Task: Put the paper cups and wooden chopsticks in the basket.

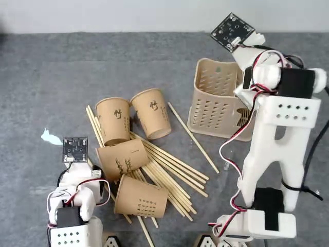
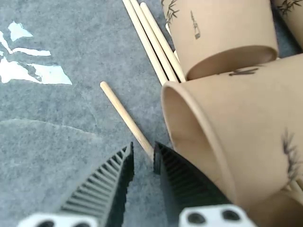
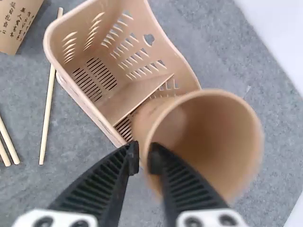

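Note:
Several paper cups lie on their sides on the grey mat, among them one (image 1: pixel 113 119) at the back and one (image 1: pixel 141 198) at the front, over a spread of wooden chopsticks (image 1: pixel 169 172). My left gripper (image 2: pixel 143 146) is slightly open above the end of one chopstick (image 2: pixel 123 113), right beside the mouth of a lying cup (image 2: pixel 236 137). My right gripper (image 3: pixel 143 146) is shut on the rim of a paper cup (image 3: pixel 208 137), held above the near edge of the beige basket (image 3: pixel 118 71). The basket (image 1: pixel 216 98) stands upright at the back right.
A single chopstick (image 1: pixel 193 136) lies apart, just left of the basket. A white patch (image 1: pixel 50 137) marks the mat at the far left. The right arm's white frame (image 1: pixel 277 144) rises beside the basket. Bare mat stretches across the back left.

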Controlling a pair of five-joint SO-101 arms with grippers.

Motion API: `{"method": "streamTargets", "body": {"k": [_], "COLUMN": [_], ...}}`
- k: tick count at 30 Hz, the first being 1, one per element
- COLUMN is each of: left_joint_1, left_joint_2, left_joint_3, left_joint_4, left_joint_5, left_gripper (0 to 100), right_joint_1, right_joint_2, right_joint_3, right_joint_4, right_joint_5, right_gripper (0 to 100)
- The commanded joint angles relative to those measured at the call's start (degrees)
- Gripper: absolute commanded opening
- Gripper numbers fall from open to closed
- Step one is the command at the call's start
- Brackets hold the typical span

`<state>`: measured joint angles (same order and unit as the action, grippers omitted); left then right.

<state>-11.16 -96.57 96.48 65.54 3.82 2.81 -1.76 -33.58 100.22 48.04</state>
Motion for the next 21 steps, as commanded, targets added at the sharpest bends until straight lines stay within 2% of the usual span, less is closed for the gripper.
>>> {"method": "streamTargets", "body": {"k": [1,5,8,10,13,21], "left_joint_1": [-0.4,-0.4,-0.4,-0.4,-0.4,-0.4], "left_joint_2": [-0.2,-0.2,-0.2,-0.2,-0.2,-0.2], "left_joint_3": [-0.6,-0.6,-0.6,-0.6,-0.6,-0.6], "left_joint_4": [-0.5,-0.5,-0.5,-0.5,-0.5,-0.5], "left_joint_5": [-0.4,-0.4,-0.4,-0.4,-0.4,-0.4], "left_gripper": [8,8,8,8,8,8], "right_joint_1": [0.4,-1.7,-6.0,-9.2,-15.0,-31.9], "right_joint_2": [-3.7,-7.7,-10.3,-11.6,-12.3,-12.0], "right_joint_3": [-2.8,-2.7,-2.5,-2.5,-1.3,13.9], "right_joint_4": [1.5,1.7,2.7,2.7,2.7,0.2], "right_joint_5": [-1.2,-5.1,-6.0,-10.0,-16.7,-26.7], "right_gripper": [19.8,21.6,21.6,21.6,21.6,21.6]}}
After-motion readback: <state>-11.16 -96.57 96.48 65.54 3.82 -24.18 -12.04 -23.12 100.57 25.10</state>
